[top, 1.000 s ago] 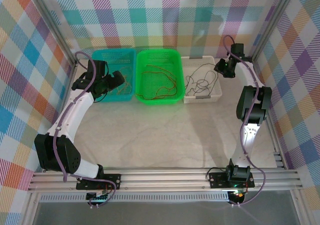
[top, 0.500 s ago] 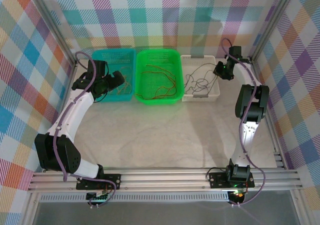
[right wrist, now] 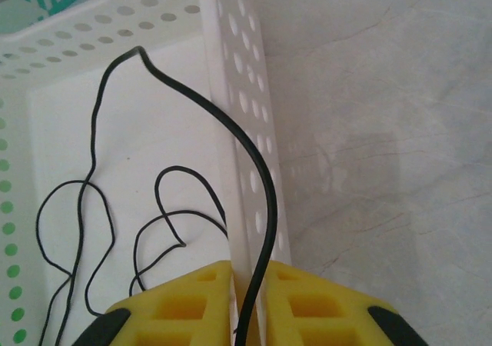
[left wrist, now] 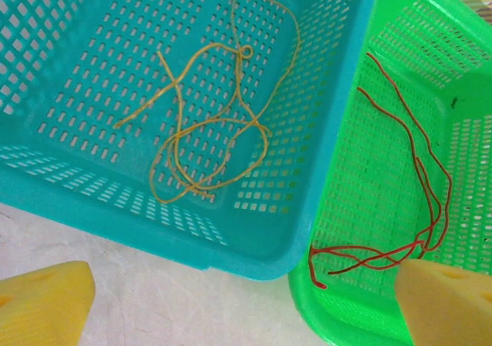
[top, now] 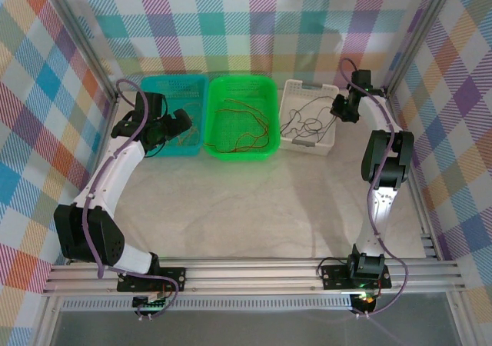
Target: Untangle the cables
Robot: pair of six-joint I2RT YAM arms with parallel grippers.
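Right jaws are almost closed, and their two yellow pads [right wrist: 307,304] pinch a black cable [right wrist: 216,112] that goes down into the thin gap between them. The right wall of the white basket [right wrist: 238,92] runs into the same gap, but I cannot tell if it is pinched too. From the top view these jaws stand at the right wall of the white basket [top: 310,92], which lies a little turned on the bench [top: 254,207], at the right end of a row of three baskets. More loops of black cable [top: 304,123] lie on its floor, and one strand rises from them toward the jaws. Left jaws are wide open and hold nothing; their yellow pads [left wrist: 38,300] show at the two lower corners of the left wrist view, far from each other. They hang over the near edge of the teal basket [left wrist: 154,223], where it touches the green basket [left wrist: 400,23]. Inside the teal basket there is one yellow-tan cable [left wrist: 244,51], lying in loose loops that cross each other. Inside the green basket, which is the middle one in the row, lie the thin red cables [left wrist: 415,158], running from its far part toward its near corner beside the teal basket.
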